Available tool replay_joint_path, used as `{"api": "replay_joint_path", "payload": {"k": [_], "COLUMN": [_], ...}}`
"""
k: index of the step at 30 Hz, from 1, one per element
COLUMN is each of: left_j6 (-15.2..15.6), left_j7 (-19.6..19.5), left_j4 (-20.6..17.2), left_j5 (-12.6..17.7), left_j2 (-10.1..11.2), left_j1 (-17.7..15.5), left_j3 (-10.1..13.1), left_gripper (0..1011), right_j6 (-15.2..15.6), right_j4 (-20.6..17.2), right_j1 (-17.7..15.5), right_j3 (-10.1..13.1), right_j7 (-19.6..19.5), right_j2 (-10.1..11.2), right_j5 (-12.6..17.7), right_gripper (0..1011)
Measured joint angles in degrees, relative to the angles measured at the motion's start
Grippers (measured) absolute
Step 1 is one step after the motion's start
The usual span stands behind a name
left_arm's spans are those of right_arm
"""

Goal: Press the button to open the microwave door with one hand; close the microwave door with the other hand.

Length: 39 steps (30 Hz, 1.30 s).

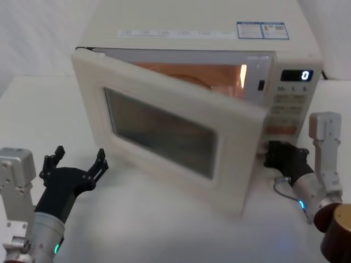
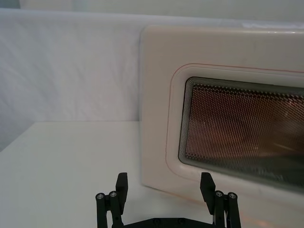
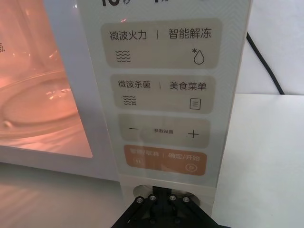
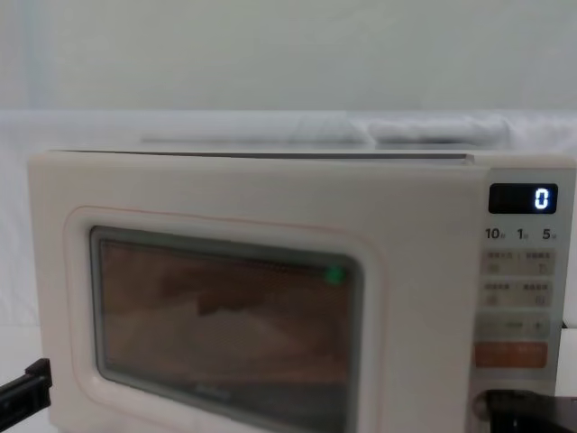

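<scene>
The microwave door (image 1: 233,159) stands ajar, swung out at its right edge from the lit orange cavity (image 1: 192,74); its dark window also shows in the left wrist view (image 2: 237,128) and chest view (image 4: 225,307). My right gripper (image 1: 272,153) is shut, its tip (image 3: 161,198) against the bottom of the control panel (image 3: 161,95), below the orange key (image 3: 164,160). The button is partly hidden behind that tip. My left gripper (image 1: 79,159) is open and empty on the table's left. It faces the door's hinge side (image 2: 164,183), a short way off.
The microwave body (image 1: 181,27) fills the table's back. A glass turntable (image 3: 28,109) sits inside the cavity. The display (image 4: 523,198) reads 0. A black cable (image 3: 263,61) runs behind the right side. A brown round object (image 1: 337,233) sits by my right arm.
</scene>
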Motion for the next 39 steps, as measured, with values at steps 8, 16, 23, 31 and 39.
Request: {"api": "replay_joint_path", "payload": {"k": [8,16,23,31,39], "left_j6": [0.0,0.0,0.0,0.0,0.0], "left_j7": [0.0,0.0,0.0,0.0,0.0], "left_j4": [0.0,0.0,0.0,0.0,0.0], "left_j5": [0.0,0.0,0.0,0.0,0.0], "left_j2": [0.0,0.0,0.0,0.0,0.0], "left_j1": [0.0,0.0,0.0,0.0,0.0], "left_j3": [0.0,0.0,0.0,0.0,0.0], "left_gripper": [1001,1001,1001,1001,1001], "right_j6": [-0.2,-0.2,0.2,0.6,1.0], "right_j4": [0.3,0.0,-0.5,-2.1,-4.3], "right_j1": [0.1,-0.5,-1.1,-2.6,-4.0], "right_j3": [0.0,0.0,0.1,0.4,0.8], "right_j7": [0.0,0.0,0.0,-0.1,-0.3], "right_j2": [0.0,0.2,0.4,0.7,1.1], "right_j5": [0.2,0.2,0.2,0.3,0.3], "right_gripper": [0,0,0,0,0]}}
